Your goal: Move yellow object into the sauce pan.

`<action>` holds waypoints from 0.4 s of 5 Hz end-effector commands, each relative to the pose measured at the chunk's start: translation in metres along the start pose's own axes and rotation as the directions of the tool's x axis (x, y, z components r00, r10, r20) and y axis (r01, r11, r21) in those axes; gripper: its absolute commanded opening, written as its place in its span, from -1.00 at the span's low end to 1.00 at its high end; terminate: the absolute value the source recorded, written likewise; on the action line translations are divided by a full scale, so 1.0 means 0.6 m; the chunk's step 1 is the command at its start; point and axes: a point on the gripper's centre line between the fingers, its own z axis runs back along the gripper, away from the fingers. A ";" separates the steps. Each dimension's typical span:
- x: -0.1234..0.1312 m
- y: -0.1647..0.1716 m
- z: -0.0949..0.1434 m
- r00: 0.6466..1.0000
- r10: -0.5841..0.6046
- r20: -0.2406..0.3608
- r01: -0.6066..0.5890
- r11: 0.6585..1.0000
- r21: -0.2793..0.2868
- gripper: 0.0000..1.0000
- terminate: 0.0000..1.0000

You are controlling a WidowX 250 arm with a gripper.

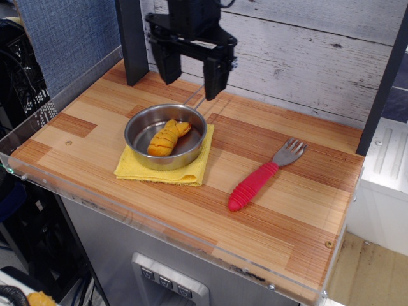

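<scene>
Sauce pan [141, 152] sitting on folded yellow cloth [191, 171] near the table's [306, 210] front-left edge. Bare wood lying open right of the pan as far as the red-handled fork [261, 176]. Gripper [192, 70] hanging above the pan's far rim, jaws spread wide, gripping nothing. Yellow object [167, 138] lying inside the pan.

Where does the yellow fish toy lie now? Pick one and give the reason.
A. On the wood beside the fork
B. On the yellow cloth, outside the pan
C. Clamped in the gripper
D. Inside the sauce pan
D: the yellow fish toy lies within the rim of the sauce pan, while the gripper hangs open and empty above.
</scene>
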 end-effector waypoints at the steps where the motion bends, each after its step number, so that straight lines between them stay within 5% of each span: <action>1: 0.001 -0.007 0.038 0.997 -0.028 0.071 0.026 0.999 0.021 1.00 -1.00; 2: 0.001 -0.007 0.038 0.997 -0.028 0.071 0.026 0.999 0.021 1.00 1.00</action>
